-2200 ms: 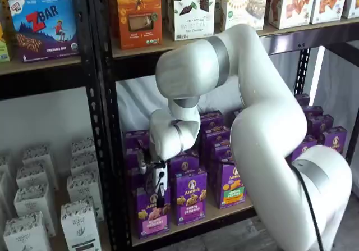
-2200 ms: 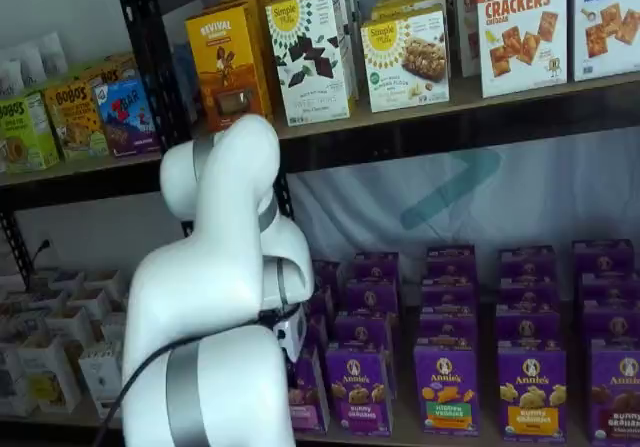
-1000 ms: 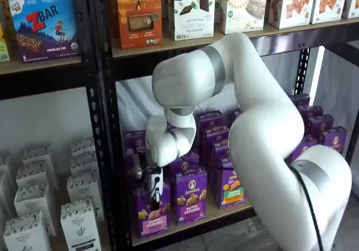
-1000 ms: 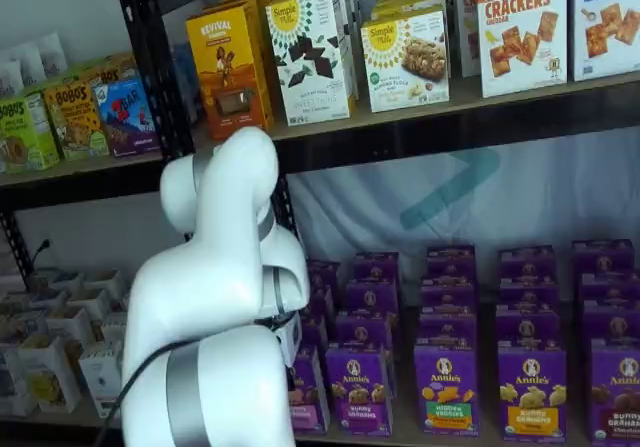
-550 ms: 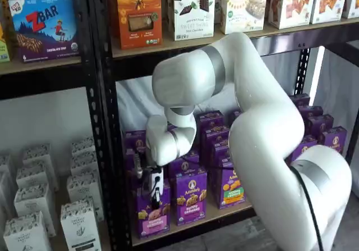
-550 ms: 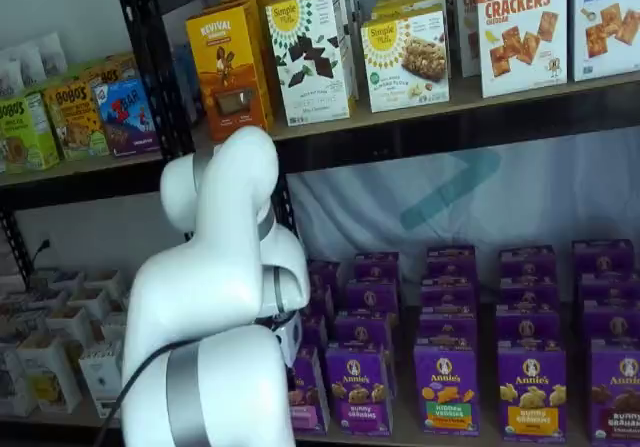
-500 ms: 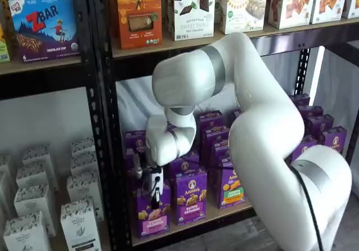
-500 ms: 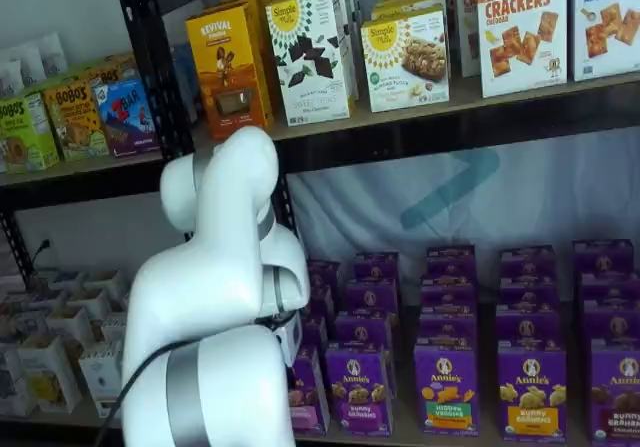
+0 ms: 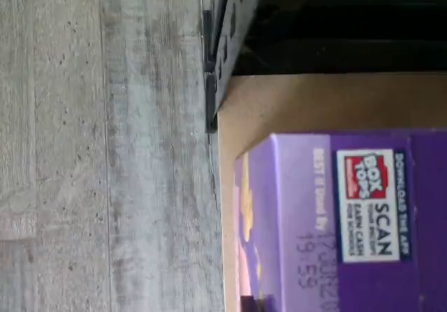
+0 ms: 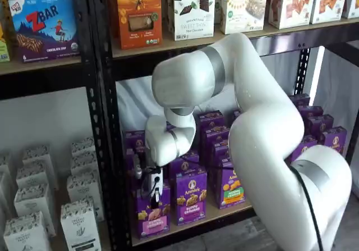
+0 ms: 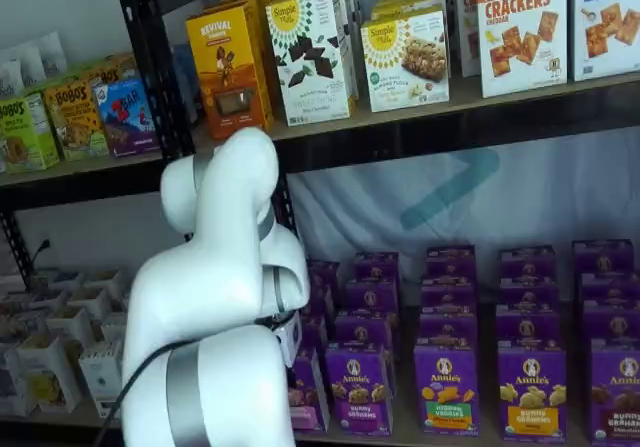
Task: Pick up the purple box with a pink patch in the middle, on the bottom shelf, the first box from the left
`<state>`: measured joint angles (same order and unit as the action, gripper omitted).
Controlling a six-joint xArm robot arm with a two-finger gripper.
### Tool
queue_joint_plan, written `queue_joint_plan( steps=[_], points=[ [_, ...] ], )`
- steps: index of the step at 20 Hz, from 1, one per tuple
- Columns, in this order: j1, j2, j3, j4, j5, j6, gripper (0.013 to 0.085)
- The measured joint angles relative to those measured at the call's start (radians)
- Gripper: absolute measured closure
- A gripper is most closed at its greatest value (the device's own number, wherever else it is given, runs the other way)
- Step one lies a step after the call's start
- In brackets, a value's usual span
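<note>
The purple box (image 10: 151,216) stands upright at the left end of the bottom shelf (image 10: 193,220), a pink band across its lower front. My gripper (image 10: 151,196) hangs right at the box's top edge. One black finger (image 10: 155,194) lies over the upper front face, and the other finger does not show plainly, so I cannot tell whether the grip is closed. In the wrist view the box's purple top (image 9: 349,214) with a "Box Tops" label fills the lower right of the picture, beside the tan shelf board (image 9: 279,106). In a shelf view the arm covers most of the purple box (image 11: 306,399) and the gripper.
More purple cartons (image 10: 189,196) stand right beside the target and in rows behind it. The black rack post (image 10: 106,150) rises just to its left. White cartons (image 10: 78,220) fill the neighbouring bay. The upper board (image 10: 235,37) carries orange and white boxes.
The arm has shifted slightly left and settled over the left-hand box. Over the last half second it has hardly moved.
</note>
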<state>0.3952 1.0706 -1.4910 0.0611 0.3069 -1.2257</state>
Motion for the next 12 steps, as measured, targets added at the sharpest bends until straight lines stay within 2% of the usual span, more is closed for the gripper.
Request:
queue_joint_plan(
  steps=[4,7,12],
  points=[
    [-0.001,0.0,0.0,0.004,0.004,-0.005,0.057],
    [-0.002,-0.001,0.0,0.013,0.006,-0.014,0.065],
    [-0.004,-0.01,0.01,0.013,0.006,-0.016,0.065]
  ],
)
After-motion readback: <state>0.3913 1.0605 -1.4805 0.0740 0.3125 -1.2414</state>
